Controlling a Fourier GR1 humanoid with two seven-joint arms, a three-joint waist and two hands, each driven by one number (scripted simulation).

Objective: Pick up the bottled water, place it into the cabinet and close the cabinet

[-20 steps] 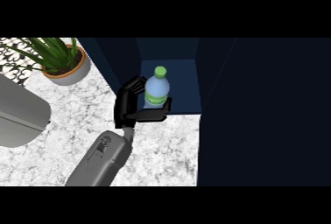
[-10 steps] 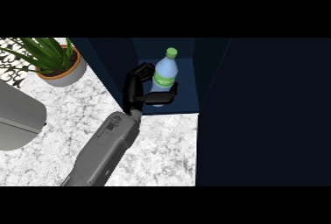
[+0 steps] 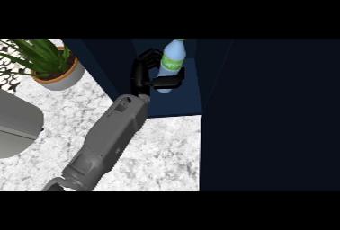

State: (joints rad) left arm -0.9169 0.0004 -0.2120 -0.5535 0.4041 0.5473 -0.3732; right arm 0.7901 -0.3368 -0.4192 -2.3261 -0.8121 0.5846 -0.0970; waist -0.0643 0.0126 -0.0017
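Observation:
The water bottle [image 3: 171, 62] is pale blue with a green label, and its top is cut off by the view's upper edge. It is nearly upright inside the open dark blue cabinet [image 3: 174, 107], at the top middle of the head view. My left hand [image 3: 141, 72] is shut on it from the left, its fingers curled behind the label and the thumb [image 3: 166, 82] across the bottle's lower part. The grey forearm [image 3: 109, 134] runs in from the lower left. The bottle's base shows just below the thumb, but whether it rests on the cabinet floor cannot be told.
A potted green plant [image 3: 56, 74] stands on the marble counter [image 3: 156, 155] at the upper left. A large grey rounded shape [image 3: 16, 126] fills the left edge. A dark cabinet panel [image 3: 279, 112] covers the right side.
The hand has carried the bottle up and slightly right in the view, deeper into the cabinet opening. The forearm has stretched out after it.

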